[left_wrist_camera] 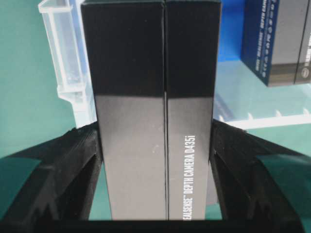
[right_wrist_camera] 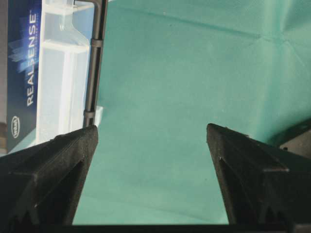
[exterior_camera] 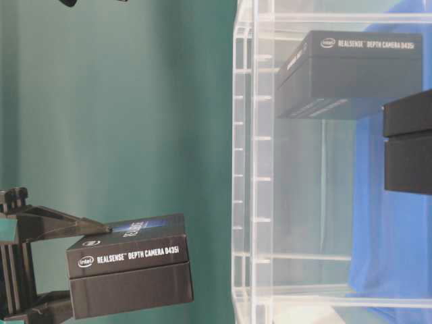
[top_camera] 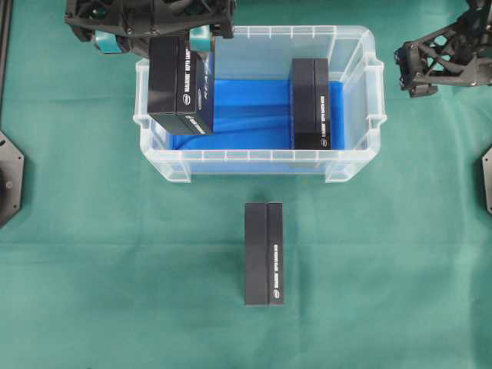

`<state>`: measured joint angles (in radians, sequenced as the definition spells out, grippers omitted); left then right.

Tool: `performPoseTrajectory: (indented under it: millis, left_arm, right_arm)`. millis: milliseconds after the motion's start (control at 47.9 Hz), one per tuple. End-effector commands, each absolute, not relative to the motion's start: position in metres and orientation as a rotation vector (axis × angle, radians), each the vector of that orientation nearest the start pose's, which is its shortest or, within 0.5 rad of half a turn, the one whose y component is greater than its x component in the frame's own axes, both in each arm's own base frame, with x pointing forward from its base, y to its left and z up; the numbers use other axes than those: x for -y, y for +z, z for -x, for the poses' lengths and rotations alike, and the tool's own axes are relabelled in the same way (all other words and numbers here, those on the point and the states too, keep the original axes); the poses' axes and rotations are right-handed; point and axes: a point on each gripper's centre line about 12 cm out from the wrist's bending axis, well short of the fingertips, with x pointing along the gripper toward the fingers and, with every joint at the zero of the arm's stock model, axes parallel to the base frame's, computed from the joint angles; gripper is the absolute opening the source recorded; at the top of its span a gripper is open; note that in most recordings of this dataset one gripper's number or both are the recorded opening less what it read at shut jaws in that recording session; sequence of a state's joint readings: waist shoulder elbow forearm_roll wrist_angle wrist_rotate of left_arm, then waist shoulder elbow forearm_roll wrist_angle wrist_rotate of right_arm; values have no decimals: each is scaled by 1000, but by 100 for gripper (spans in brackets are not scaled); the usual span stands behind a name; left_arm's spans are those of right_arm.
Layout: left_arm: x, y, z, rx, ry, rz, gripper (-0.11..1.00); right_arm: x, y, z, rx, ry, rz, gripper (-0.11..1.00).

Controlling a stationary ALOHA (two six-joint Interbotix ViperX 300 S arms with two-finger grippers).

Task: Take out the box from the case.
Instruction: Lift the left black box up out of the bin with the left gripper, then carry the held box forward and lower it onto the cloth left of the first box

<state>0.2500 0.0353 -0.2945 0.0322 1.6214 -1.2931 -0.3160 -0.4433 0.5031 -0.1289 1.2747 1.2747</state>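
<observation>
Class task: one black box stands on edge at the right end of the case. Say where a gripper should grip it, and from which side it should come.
Grip the box across its two broad faces near the top edge, coming straight down from above. It stands narrow edge up, apart from the case walls, so open jaws should fit either side. The free right gripper is nearest.

In the overhead view, the left gripper (top_camera: 183, 46) partly covers the held box (top_camera: 181, 86), and its arm is cut by the top edge. The right gripper (top_camera: 407, 71) is cut by the right edge. In the table-level view, the case (exterior_camera: 246, 169) runs out of the picture at top, bottom and right. The box (exterior_camera: 408, 142) on the table in front of it is cut by the right edge.
</observation>
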Motion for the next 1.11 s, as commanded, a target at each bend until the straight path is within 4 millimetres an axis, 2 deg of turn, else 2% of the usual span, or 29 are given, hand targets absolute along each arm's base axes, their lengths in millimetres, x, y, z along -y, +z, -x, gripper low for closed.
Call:
performPoseTrajectory:
  millis: [0, 167, 439, 1087]
  left_arm:
    - [-96, 406, -363, -964, 1054, 1223, 62]
    - [-92, 406, -363, -977, 1052, 1216, 62]
    - [-63, 406, -363, -1013, 1033, 1204, 62]
    - [42, 407, -345, -1041, 1006, 1281, 62]
  right_arm:
    - [93, 301, -236, -901, -1138, -1153, 89]
    - [93, 301, -235, -902, -1139, -1152, 89]
    - [93, 303, -232, -892, -1137, -1148, 89]
    - [90, 306, -222, -888, -1129, -1140, 89]
